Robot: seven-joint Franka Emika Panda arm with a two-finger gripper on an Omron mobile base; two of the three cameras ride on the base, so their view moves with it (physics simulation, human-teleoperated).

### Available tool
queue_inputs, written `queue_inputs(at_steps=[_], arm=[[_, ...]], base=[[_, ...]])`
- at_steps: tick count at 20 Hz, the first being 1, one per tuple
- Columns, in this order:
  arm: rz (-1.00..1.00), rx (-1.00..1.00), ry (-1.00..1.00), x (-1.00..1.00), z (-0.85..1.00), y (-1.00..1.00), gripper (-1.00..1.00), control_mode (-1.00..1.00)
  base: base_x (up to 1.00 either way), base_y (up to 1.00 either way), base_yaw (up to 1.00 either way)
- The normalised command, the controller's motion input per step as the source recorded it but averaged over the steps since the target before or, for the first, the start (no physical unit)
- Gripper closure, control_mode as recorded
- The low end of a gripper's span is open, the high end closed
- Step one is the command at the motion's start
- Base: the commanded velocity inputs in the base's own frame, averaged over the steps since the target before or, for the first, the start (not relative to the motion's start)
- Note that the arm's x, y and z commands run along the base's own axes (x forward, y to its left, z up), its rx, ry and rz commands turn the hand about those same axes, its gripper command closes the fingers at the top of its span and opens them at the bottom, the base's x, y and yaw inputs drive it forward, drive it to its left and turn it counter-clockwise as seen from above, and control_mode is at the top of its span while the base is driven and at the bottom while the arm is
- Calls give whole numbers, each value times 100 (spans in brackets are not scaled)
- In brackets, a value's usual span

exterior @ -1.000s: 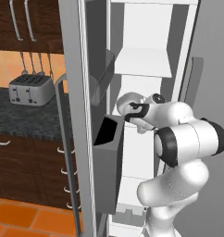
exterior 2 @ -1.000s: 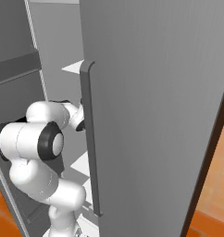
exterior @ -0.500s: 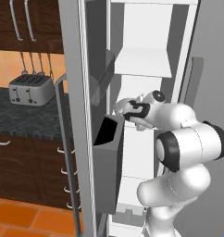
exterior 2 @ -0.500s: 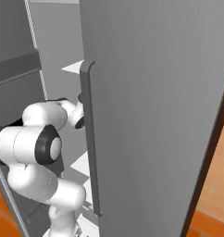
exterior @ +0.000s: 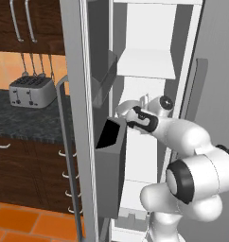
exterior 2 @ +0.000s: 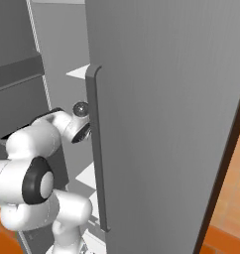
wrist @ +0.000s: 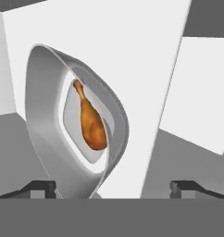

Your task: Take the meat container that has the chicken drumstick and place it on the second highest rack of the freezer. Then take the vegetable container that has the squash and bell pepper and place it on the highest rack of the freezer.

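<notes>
Having just let go: my claw now spread wide, empty. Meat container w/ chicken drumstick sits inside freezer. Veg container next.

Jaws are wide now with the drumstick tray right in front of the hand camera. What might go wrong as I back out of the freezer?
The tool is open, but the tray sits between its tips, so a skewed retreat may drag it off the shelf. The chicken drumstick lies loose in it and may slide. The arm is squeezed between the grey door bin and the right door, so the elbow may knock either.
</notes>
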Motion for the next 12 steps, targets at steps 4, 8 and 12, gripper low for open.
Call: queue_inputs(at_steps=[4, 8, 12], arm=[[0, -4, -9, -56, 60, 17, -100, -100], [0, -7, 0, -51, 71, 10, -100, -100], [0, -6, 0, -77, 78, 0, -100, -100]], base=[[0, 0, 0], [0, 0, 0], [0, 0, 0]])
